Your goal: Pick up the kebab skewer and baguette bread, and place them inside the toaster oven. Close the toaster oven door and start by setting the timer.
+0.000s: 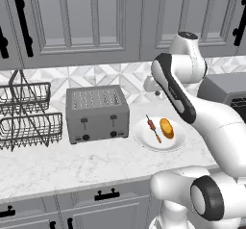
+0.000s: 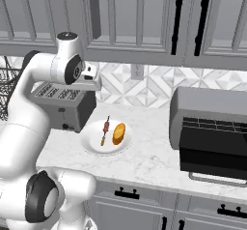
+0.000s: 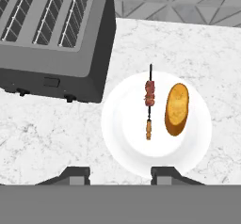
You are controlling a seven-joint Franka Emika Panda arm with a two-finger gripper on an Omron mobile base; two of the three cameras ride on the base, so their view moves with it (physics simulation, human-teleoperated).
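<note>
Fingers apart, holding nothing, hovering above the near rim of the white plate, looking straight down. Kebab skewer lies on the plate w/ the red-dark meat chunks toward one end, bare tan stick at the other. Baguette bread lies just beside it on the same plate, roughly parallel, not touching. Plate sits on the white marble surface, just beside the slotted four-slice toaster. Toaster oven stands on the surface well apart from the plate, on the far side from the toaster; toaster oven door hangs down open, silver bar handle at its lower edge, wire rack visible inside. Two-tier wire basket rack stands beside the toaster on its other side. Grey cabinets w/ black handles above and below.
</note>
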